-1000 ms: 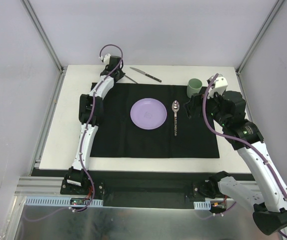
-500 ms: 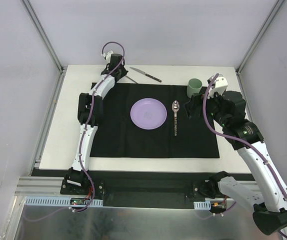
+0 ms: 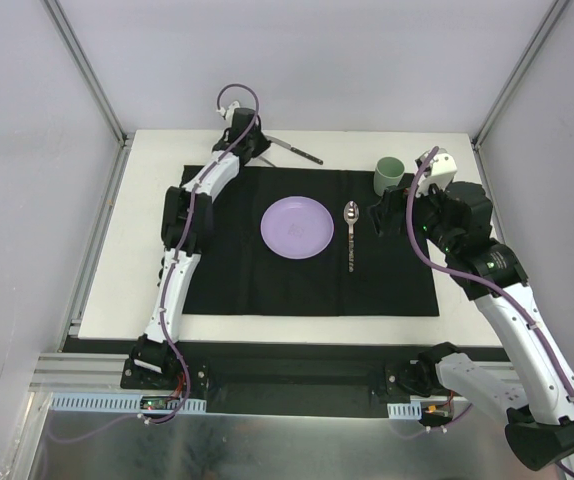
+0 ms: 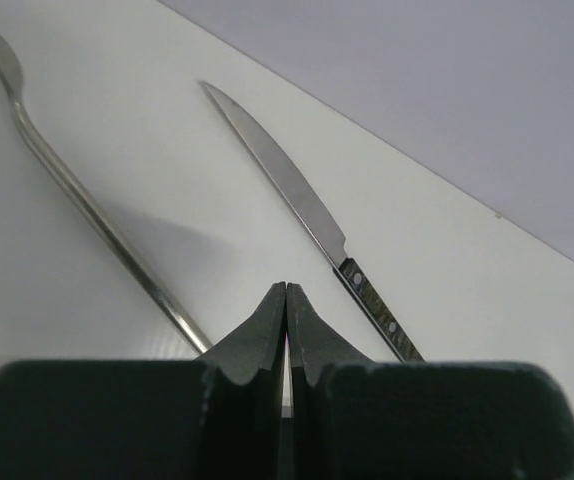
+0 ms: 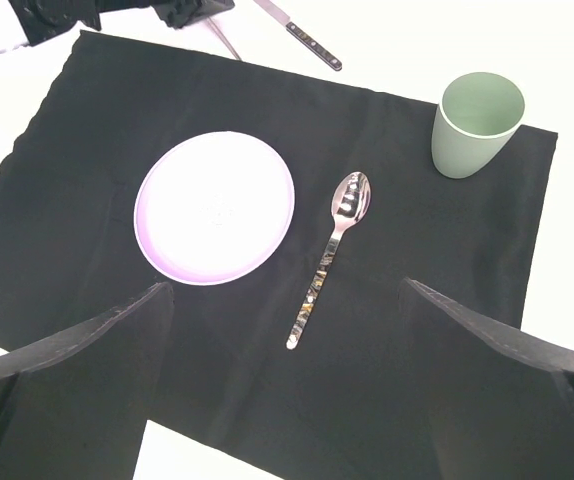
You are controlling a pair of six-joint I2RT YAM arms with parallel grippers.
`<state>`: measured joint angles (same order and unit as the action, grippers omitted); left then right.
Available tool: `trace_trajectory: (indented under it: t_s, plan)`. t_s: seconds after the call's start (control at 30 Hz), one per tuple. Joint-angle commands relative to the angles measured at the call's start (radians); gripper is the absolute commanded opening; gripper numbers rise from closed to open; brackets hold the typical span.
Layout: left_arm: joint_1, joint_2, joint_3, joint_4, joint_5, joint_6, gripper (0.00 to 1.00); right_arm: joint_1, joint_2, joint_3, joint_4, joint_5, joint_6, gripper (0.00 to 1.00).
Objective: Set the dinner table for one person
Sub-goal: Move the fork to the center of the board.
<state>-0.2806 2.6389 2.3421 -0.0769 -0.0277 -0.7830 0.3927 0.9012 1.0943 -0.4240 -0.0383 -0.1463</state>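
The dinner table (image 3: 137, 200) is a broad, flat, matte white rectangle framed by grey metal rails. A black cloth mat (image 3: 237, 270) covers most of its middle, reaching close to the near edge. The cloth is soft and dull, and its left edge is slightly scalloped.

A round lilac plate (image 3: 296, 227) with a shallow raised rim sits on the mat, a little toward the far edge. Just to its right, apart from it, lies a spoon (image 3: 351, 235). Its polished bowl points to the far edge and its speckled handle to the near one. A smooth pale green cup (image 3: 389, 174), slightly tapered, stands upright at the mat's far right corner.

On the bare white strip beyond the mat's far edge lies a knife (image 4: 297, 200). It has a slim, pointed steel blade and a dark handle with two pale rivets. Beside it, not touching, runs a thin steel utensil (image 4: 87, 215) (its head runs out of the wrist view, so fork or spoon cannot be told).

The left gripper (image 4: 286, 290) hangs over this far strip between the two stems. Its dark wedge-shaped fingers are pressed together with nothing between them. The right gripper (image 3: 382, 215) hovers above the right part of the mat, its fingers spread wide and holding nothing.
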Motion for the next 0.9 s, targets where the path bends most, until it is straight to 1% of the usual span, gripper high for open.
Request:
trace_trajectory:
  t_s: [0.0,0.43,0.67,0.87]
  plan:
    - [-0.025,0.030,0.028,0.022,0.006,-0.051,0.00,-0.006,-0.030,0.021,0.010,0.012,0.010,0.98]
    - [-0.038,0.015,-0.026,-0.058,-0.070,-0.075,0.00,-0.008,-0.045,0.021,0.004,0.017,0.010,0.99]
    - [-0.032,-0.016,-0.035,-0.145,-0.129,-0.036,0.00,-0.008,-0.047,0.021,0.005,0.014,0.013,0.98]
    - [-0.019,-0.043,-0.053,-0.181,-0.147,-0.018,0.00,-0.009,-0.050,0.021,0.005,0.014,0.017,0.99]
